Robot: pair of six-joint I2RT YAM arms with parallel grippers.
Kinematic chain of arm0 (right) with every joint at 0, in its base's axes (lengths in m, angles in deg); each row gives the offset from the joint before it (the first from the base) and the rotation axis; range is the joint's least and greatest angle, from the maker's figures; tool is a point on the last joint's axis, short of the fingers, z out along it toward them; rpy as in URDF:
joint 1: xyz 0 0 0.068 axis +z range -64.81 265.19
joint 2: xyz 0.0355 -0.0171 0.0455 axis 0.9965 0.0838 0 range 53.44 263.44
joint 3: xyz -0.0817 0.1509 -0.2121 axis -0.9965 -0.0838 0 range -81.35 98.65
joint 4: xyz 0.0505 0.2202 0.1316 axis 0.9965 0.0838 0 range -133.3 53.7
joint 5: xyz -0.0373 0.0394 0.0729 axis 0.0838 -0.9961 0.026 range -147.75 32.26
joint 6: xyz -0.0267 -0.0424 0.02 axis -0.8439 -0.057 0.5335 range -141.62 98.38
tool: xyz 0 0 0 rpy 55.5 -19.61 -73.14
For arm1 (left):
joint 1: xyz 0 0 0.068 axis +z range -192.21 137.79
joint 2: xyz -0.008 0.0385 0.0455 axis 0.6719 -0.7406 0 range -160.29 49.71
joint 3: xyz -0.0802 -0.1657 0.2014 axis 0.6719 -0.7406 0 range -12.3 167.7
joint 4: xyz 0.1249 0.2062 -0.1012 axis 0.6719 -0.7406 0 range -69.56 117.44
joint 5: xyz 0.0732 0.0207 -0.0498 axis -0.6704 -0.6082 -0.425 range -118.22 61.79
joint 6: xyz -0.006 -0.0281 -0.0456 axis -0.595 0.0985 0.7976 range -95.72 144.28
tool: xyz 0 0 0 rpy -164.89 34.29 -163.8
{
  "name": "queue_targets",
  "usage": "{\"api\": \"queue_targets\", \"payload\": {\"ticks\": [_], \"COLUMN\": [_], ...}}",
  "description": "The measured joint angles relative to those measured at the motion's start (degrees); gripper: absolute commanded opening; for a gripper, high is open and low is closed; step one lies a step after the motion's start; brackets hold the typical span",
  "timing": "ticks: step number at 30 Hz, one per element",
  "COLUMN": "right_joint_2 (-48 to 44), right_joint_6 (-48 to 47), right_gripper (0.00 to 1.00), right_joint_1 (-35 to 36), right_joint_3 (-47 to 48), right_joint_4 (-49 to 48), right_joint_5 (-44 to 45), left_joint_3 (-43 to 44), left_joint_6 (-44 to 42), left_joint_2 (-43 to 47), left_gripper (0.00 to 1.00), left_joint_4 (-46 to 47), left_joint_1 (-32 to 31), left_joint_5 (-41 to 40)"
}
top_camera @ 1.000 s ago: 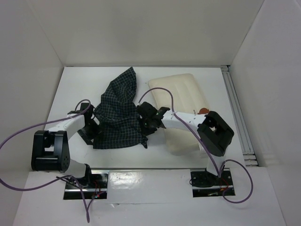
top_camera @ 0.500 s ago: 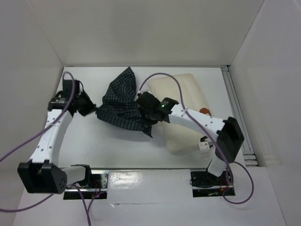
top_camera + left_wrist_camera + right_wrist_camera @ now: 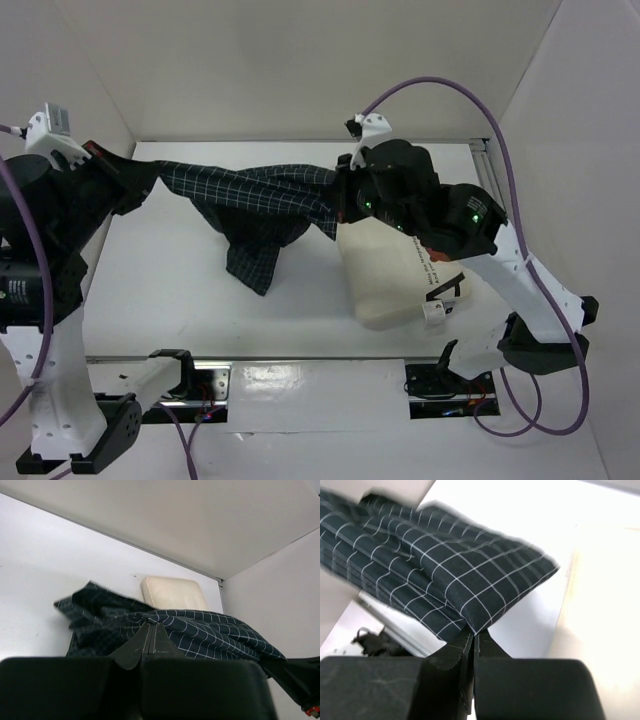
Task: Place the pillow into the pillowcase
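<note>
1. Above the worktop (image 3: 180, 310), the pillowcase (image 3: 250, 190) is stretched left-to-right; each end is pinched, by the left hand (image 3: 145, 175) and the right hand (image 3: 340, 197).
2. The pillow (image 3: 390, 285) is seen lying beneath the right hand; nearer that arm.

- L arm (image 3: 46, 395): white links, black joints.
- R arm (image 3: 532, 286): same white/black; green LEDs (image 3: 372, 205) on black wrist block.
- Purple cable (image 3: 440, 84) along each arm.
- Fingers (image 3: 447, 652): black, tapered.

Robotics lab: white-walled booth (image 3: 300, 70) around table (image 3: 180, 300)
</note>
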Motion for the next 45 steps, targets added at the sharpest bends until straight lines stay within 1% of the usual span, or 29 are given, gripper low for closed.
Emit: {"api": "queue_targets", "payload": {"ticks": [3, 6, 8, 10, 12, 13, 14, 15, 17, 20, 23, 25, 30, 32, 35, 37, 40, 42, 43, 44, 45], "right_joint_2": [2.1, 8.5, 16.0, 24.0, 30.4, 32.3, 34.1, 34.4, 34.2, 34.7, 34.8, 33.7, 25.2, 22.8, 19.2, 16.9, 13.8, 12.3, 11.4, 10.7, 10.2], "right_joint_6": [-1.2, -4.7, -9.1, -12.9, -15.7, -17.0, -17.3, -18.2, -18.8, -18.3, -17.4, -17.3, -16.0, -15.3, -13.2, -11.8, -10.3, -9.6, -9.0, -8.2, -7.5], "right_gripper": [0.0, 0.0, 0.0, 0.0, 0.0, 0.0, 0.0, 0.0, 0.0, 0.0, 0.0, 0.0, 0.0, 0.0, 0.0, 0.0, 0.0, 0.0, 0.04, 0.19, 0.73], "right_joint_1": [0.0, -0.3, -2.1, -5.6, -9.7, -11.6, -13.5, -15.0, -16.8, -18.3, -19.0, -18.9, -18.1, -17.7, -17.7, -17.6, -17.3, -17.2, -17.2, -17.3, -17.4], "right_joint_3": [4.0, 10.1, 16.0, 22.4, 26.2, 26.4, 26.2, 22.6, 17.2, 16.4, 18.9, 18.2, 0.9, -5.5, -16.3, -23.4, -34.1, -40.6, -44.3, -47.1, -49.2], "right_joint_4": [0.9, 1.5, -0.1, -2.7, -8.5, -13.7, -15.6, -22.1, -31.7, -40.1, -46.7, -51.3, -59.6, -61.5, -63.9, -64.8, -65.0, -64.3, -63.1, -61.4, -59.8], "right_joint_5": [3.3, 9.1, 12.0, 11.8, 9.9, 7.6, 6.8, 5.5, 2.7, -2.0, -6.3, -8.2, -12.3, -13.4, -15.6, -17.0, -17.6, -16.7, -15.6, -14.7, -14.1], "left_joint_3": [2.1, 4.3, 8.9, 14.7, 21.5, 24.2, 26.3, 28.5, 30.3, 32.0, 32.2, 31.6, 29.6, 22.8, 8.4, -3.5, -23.6, -36.0, -42.5, -48.3, -53.8], "left_joint_6": [-0.2, -1.1, -2.2, -3.3, -4.0, -4.3, -4.4, -4.4, -4.1, -3.0, -2.2, -1.6, -1.5, -1.9, -3.5, -4.7, -4.4, -4.2, -3.2, -2.6, -2.3], "left_joint_2": [-0.5, -4.6, -10.7, -18.1, -26.1, -30.1, -33.1, -36.2, -40.6, -43.8, -43.2, -41.2, -33.8, -28.1, -18.4, -11.5, -0.5, 5.9, 9.4, 12.6, 15.6], "left_gripper": [0.0, 0.0, 0.0, 0.0, 0.0, 0.0, 0.0, 0.0, 0.0, 0.0, 0.0, 0.0, 0.0, 0.0, 0.0, 0.0, 0.0, 0.0, 0.02, 0.13, 0.32], "left_joint_4": [-0.5, -0.3, 0.0, 0.5, 1.0, 1.4, 1.6, 1.6, 3.5, 5.8, 8.8, 10.8, 13.2, 14.8, 15.3, 16.4, 17.3, 18.8, 19.3, 19.3, 19.2], "left_joint_1": [0.0, 0.6, 2.2, 4.2, 6.5, 7.8, 8.7, 10.0, 12.1, 15.5, 18.6, 20.2, 23.0, 23.1, 23.3, 23.4, 22.3, 19.1, 16.9, 14.8, 12.9], "left_joint_5": [0.6, 0.5, 0.7, 1.9, 4.8, 6.7, 8.5, 11.1, 16.0, 20.8, 24.5, 26.3, 31.6, 32.9, 34.6, 34.8, 33.3, 30.4, 29.0, 27.8, 26.3]}}
